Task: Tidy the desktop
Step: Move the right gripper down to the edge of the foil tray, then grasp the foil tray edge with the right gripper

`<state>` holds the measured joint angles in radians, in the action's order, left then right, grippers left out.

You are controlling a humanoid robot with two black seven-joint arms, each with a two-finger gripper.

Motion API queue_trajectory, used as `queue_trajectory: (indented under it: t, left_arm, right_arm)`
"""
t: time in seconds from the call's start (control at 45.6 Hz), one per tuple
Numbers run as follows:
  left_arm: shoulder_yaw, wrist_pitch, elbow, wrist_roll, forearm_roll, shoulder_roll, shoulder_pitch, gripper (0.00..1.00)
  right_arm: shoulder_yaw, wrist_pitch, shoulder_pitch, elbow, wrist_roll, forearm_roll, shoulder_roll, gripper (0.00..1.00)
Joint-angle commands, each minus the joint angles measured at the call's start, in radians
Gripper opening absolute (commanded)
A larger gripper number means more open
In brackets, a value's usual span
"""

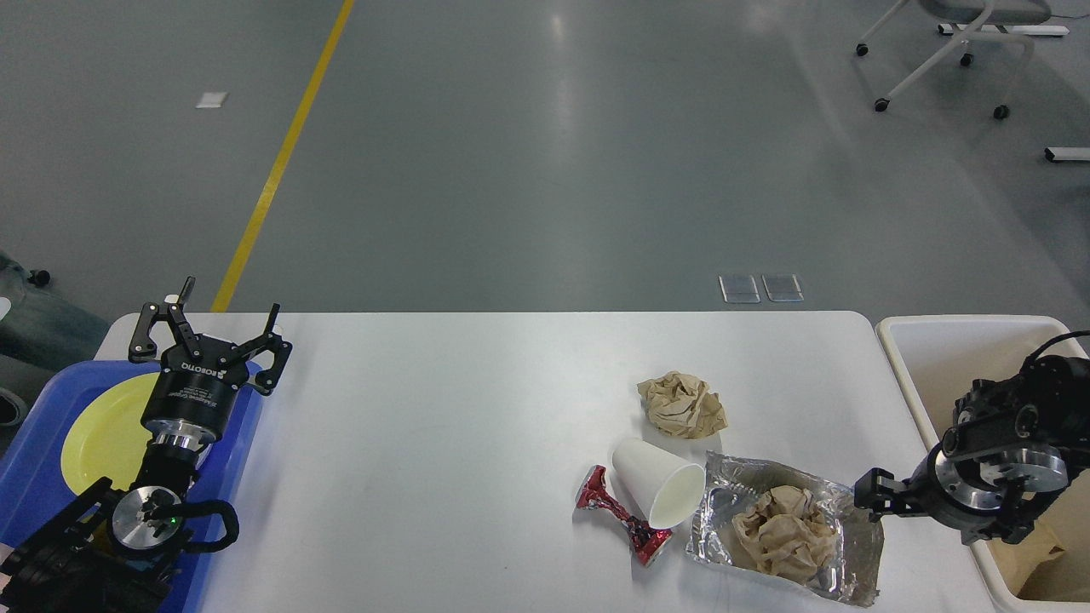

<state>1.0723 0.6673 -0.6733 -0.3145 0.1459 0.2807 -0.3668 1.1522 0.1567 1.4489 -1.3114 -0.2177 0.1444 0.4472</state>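
Observation:
The white desktop (443,443) carries litter at its right front. A crumpled brown paper ball (681,405) lies there, with a white paper cup (658,482) on its side and a crushed red wrapper (616,514) in front of it. Beside them is a foil sheet (856,553) holding another crumpled brown paper (779,532). My left gripper (209,328) stands open and empty at the far left, over the tray's edge. Low at the table's right edge hangs my right gripper (937,512), open and empty, one finger just right of the foil.
A cream plastic bin (937,340) stands against the table's right end, with brown paper (1043,562) partly visible inside. At the left a blue tray (34,451) holds a yellow plate (94,426). An office chair (962,34) stands on the floor behind.

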Motion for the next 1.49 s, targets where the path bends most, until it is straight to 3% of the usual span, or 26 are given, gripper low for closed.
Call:
queue_trajectory:
  t: [0.0, 0.395, 0.483, 0.746, 1.119, 1.272, 1.469]
  left_arm:
    - [0.000, 0.000, 0.000, 0.000, 0.000, 0.000, 0.000, 0.96]
    - [0.000, 0.000, 0.000, 0.000, 0.000, 0.000, 0.000, 0.96]
    - [0.000, 0.000, 0.000, 0.000, 0.000, 0.000, 0.000, 0.96]
    - [0.000, 0.000, 0.000, 0.000, 0.000, 0.000, 0.000, 0.96]
    - [0.000, 0.000, 0.000, 0.000, 0.000, 0.000, 0.000, 0.96]
    - [0.000, 0.000, 0.000, 0.000, 0.000, 0.000, 0.000, 0.96]
    - [0.000, 0.000, 0.000, 0.000, 0.000, 0.000, 0.000, 0.96]
  right_arm:
    - [-0.055, -0.014, -0.061, 0.026, 0.000, -0.005, -0.001, 1.00]
    - [-0.101, -0.105, -0.220, 0.156, -0.002, -0.066, -0.084, 0.95]
    - [-0.103, -0.098, -0.214, 0.150, -0.003, -0.092, -0.094, 0.76]
    - [-0.103, -0.105, -0.211, 0.147, -0.008, -0.101, -0.091, 0.00]
    - [-0.101, -0.146, -0.211, 0.143, -0.022, -0.100, -0.091, 0.00]
    - [-0.103, -0.161, -0.205, 0.140, -0.068, -0.100, -0.093, 0.00]
    - [-0.103, -0.158, -0.200, 0.133, -0.077, -0.101, -0.087, 0.00]
